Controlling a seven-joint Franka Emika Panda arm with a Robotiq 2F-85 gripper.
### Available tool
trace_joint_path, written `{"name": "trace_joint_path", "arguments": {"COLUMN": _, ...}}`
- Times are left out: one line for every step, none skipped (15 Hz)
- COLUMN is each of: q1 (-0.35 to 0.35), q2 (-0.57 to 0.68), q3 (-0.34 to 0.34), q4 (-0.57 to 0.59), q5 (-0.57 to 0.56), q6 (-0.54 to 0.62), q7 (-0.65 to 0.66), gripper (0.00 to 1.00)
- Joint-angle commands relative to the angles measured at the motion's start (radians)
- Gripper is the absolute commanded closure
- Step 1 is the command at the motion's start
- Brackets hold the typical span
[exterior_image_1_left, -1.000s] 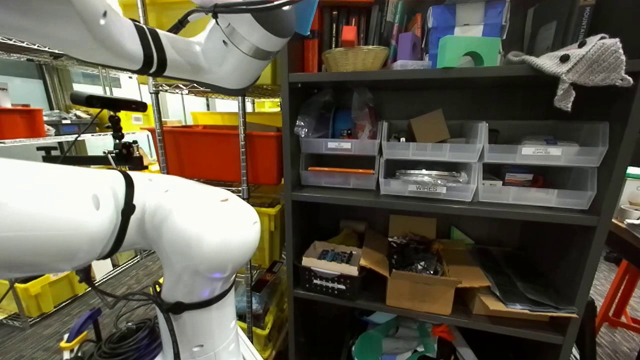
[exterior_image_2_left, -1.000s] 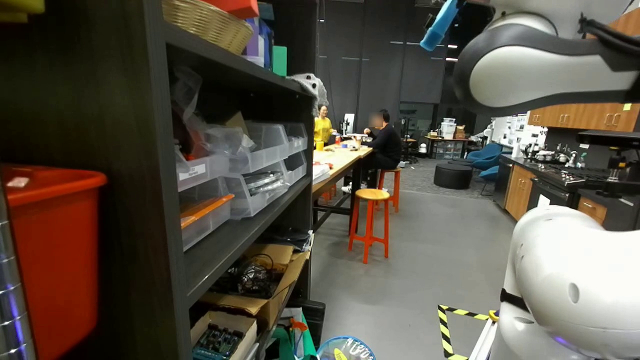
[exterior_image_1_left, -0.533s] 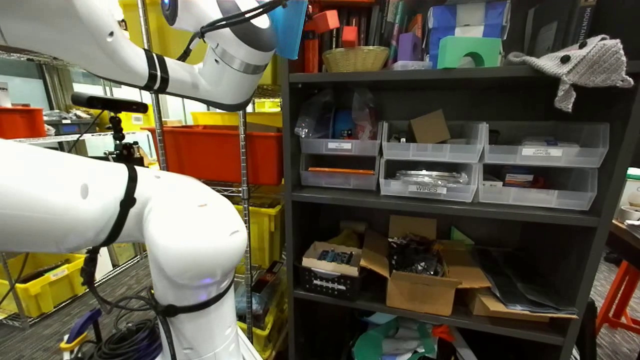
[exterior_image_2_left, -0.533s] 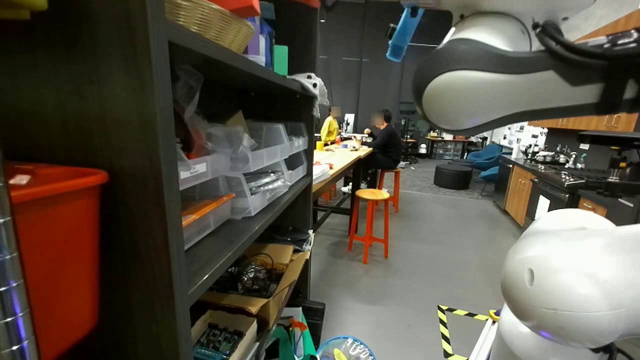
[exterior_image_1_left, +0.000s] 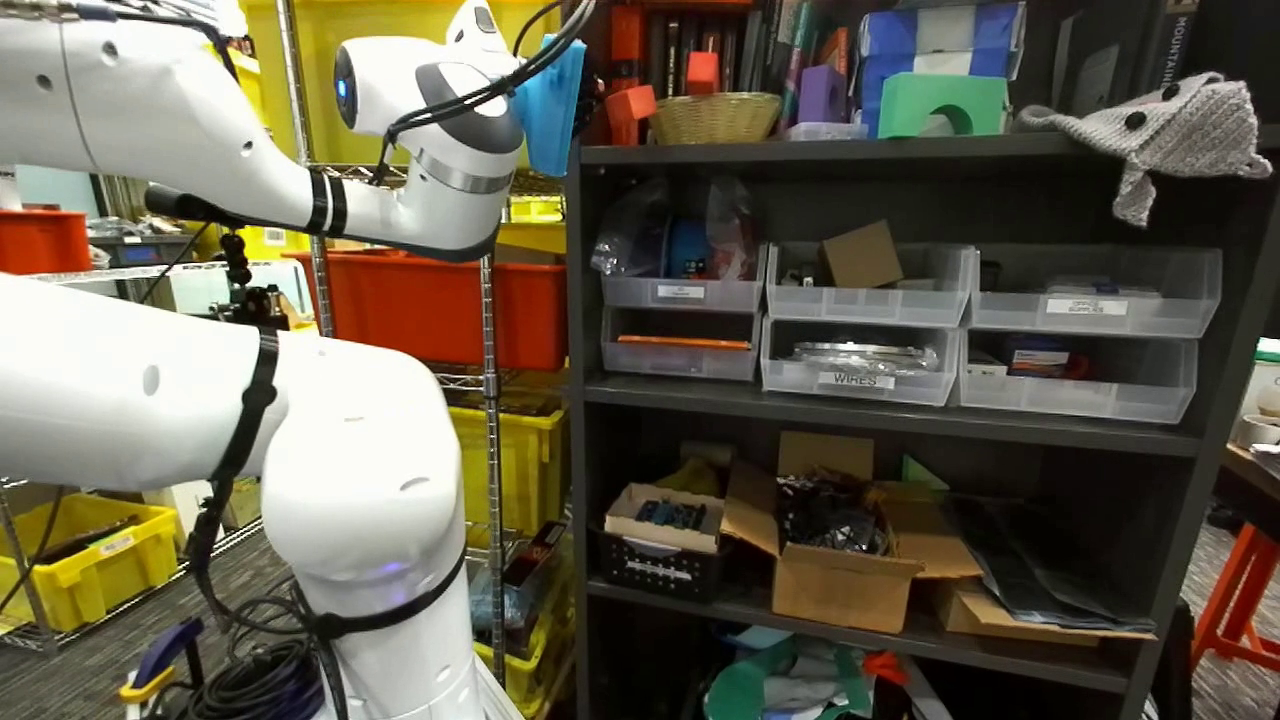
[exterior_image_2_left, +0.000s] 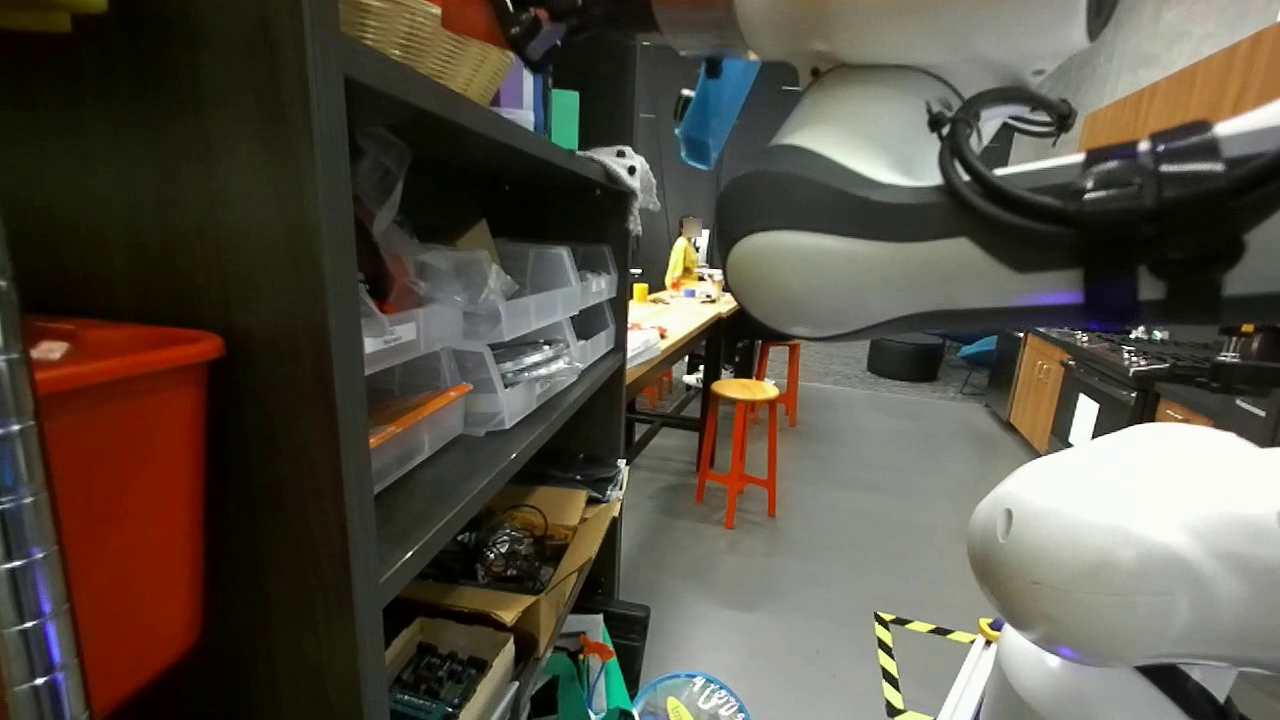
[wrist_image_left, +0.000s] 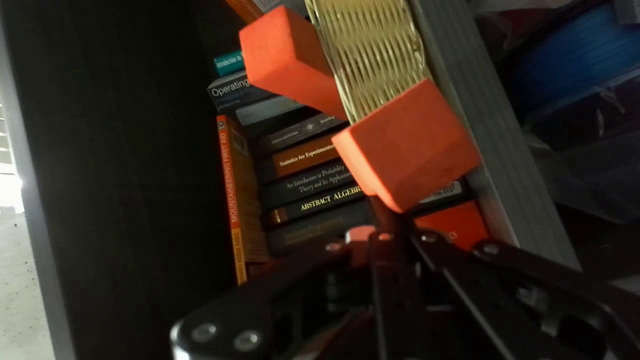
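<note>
Wrist view: the gripper (wrist_image_left: 387, 222) pinches the near orange block (wrist_image_left: 410, 142), best moved slowly so it does not knock the wicker basket (wrist_image_left: 372, 50) just beyond.

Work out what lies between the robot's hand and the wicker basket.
The orange block that the hand grips lies there, shown in the wrist view.

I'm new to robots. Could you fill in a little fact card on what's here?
Robot: one white arm
Jaws: shut on an orange block
Block's place: near one end of a wicker basket; whether they touch is unclear
Basket: on a dark shelf, a second orange block showing above its rim
Behind it: books, one spine reading "Mountaineering First Aid"
Below: clear bins, one labelled WIRES
</note>
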Motion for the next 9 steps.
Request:
{"name": "trace_joint_path", "arguments": {"q1": -0.044, "q2": -0.063, "q3": 0.047, "q4": 0.006, "q5": 0.048, "q6": 0.003, "q7": 0.036, "gripper": 1.0}}
{"name": "trace_joint_path", "arguments": {"q1": -0.055, "q2": -0.082, "q3": 0.057, "q4": 0.006, "q5": 0.063, "q6": 0.002, "q7": 0.044, "gripper": 1.0}}
{"name": "trace_joint_path", "arguments": {"q1": -0.062, "q2": -0.098, "q3": 0.06, "q4": 0.005, "q5": 0.077, "q6": 0.002, "q7": 0.053, "gripper": 1.0}}
{"name": "trace_joint_path", "arguments": {"q1": -0.073, "q2": -0.114, "q3": 0.067, "q4": 0.007, "q5": 0.092, "q6": 0.002, "q7": 0.063, "gripper": 1.0}}
{"name": "trace_joint_path", "arguments": {"q1": -0.084, "q2": -0.124, "q3": 0.074, "q4": 0.01, "q5": 0.104, "q6": 0.003, "q7": 0.072, "gripper": 1.0}}
{"name": "trace_joint_path", "arguments": {"q1": -0.099, "q2": -0.126, "q3": 0.083, "q4": 0.015, "q5": 0.115, "q6": 0.002, "q7": 0.081, "gripper": 1.0}}
{"name": "trace_joint_path", "arguments": {"q1": -0.129, "q2": -0.119, "q3": 0.103, "q4": 0.027, "q5": 0.128, "q6": 0.007, "q7": 0.093, "gripper": 1.0}}
{"name": "trace_joint_path", "arguments": {"q1": -0.155, "q2": -0.121, "q3": 0.125, "q4": 0.041, "q5": 0.145, "q6": 0.008, "q7": 0.11, "gripper": 1.0}}
{"name": "trace_joint_path", "arguments": {"q1": -0.191, "q2": -0.114, "q3": 0.156, "q4": 0.063, "q5": 0.163, "q6": 0.007, "q7": 0.129, "gripper": 1.0}}
